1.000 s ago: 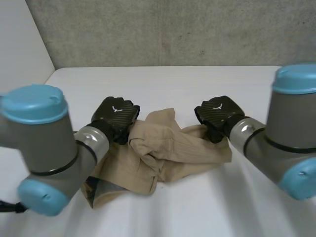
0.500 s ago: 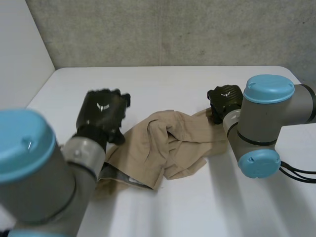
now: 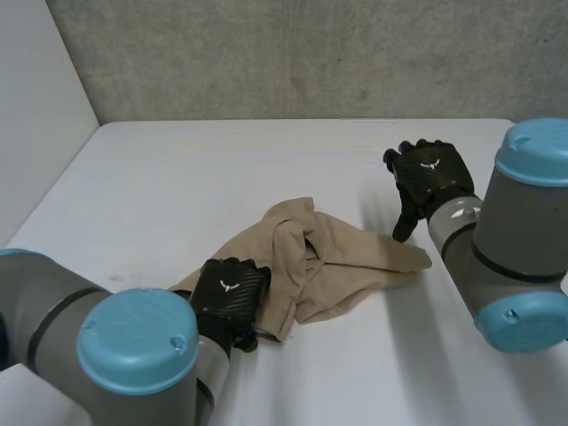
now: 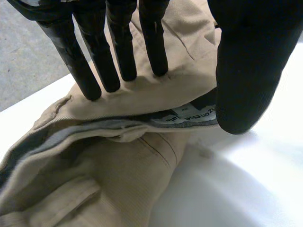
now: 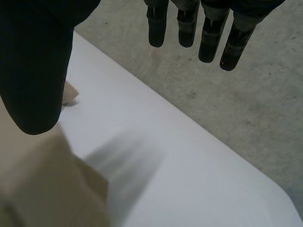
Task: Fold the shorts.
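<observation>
The left hand's fingers [image 4: 154,47] are straight and side by side, their tips resting on the beige cloth just behind the waistband [image 4: 109,124] of the shorts [image 4: 142,165]. The thumb [image 4: 246,71] stands apart from them, its tip at the waistband's edge beside a white label [image 4: 189,113]. The cloth is not pinched between thumb and fingers: the hand lies open on it. From the head view the left hand [image 3: 229,293] sits on the near left end of the shorts [image 3: 328,257], at the edge closest to the robot.

The right hand's fingers [image 5: 187,23] are straight and slightly spread, with the thumb [image 5: 33,71] held wide of them. Nothing is between them, so this hand is open and holds nothing. A beige end of the shorts [image 5: 38,189] lies under the thumb side. In the head view the right hand [image 3: 430,177] is just beyond the right tip of the shorts.

The shorts lie crumpled near the middle of the white table [image 3: 222,169], bunched into folds at the centre, with one end running toward each hand. A grey wall [image 3: 311,53] rises behind the table.
</observation>
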